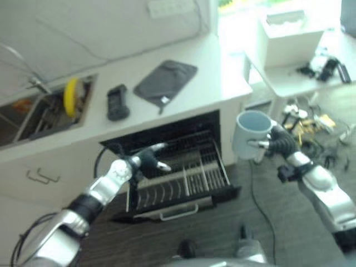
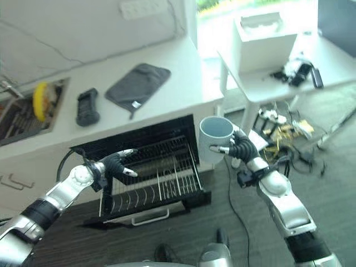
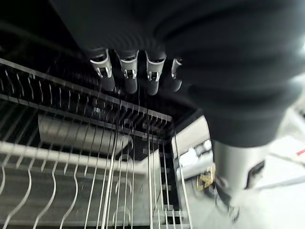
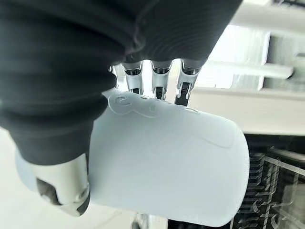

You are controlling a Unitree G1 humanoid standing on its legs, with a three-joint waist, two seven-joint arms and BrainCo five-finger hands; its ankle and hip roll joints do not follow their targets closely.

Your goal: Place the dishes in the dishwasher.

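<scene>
The dishwasher (image 1: 167, 139) stands open under the front edge of the tabletop (image 1: 211, 67), its wire rack (image 2: 150, 178) pulled out over the floor. The rack's rows of upright tines hold no dishes that can be made out. At the tabletop's left end a sink (image 1: 47, 111) holds a yellow dish (image 1: 70, 96) standing on edge, beside some dark items too blurred to name. On the tabletop between the sink and the right end lie a black handheld object (image 1: 117, 102) and a grey folded cloth (image 1: 166, 81), apart from each other.

The pale blue mug (image 1: 251, 135) is in the air off the rack's right edge, mouth upward, held by the right hand (image 2: 240, 149). In the right wrist view the fingers (image 4: 157, 81) curl over the mug's wall and the thumb (image 4: 62, 186) presses against its near side, so the grip is closed around the mug.

The left hand (image 2: 114, 163) hovers above the rack's left rear part, arm reaching in from the lower left. Its fingers (image 3: 128, 71) are fairly straight, pointing over the tines, and it holds nothing.
</scene>
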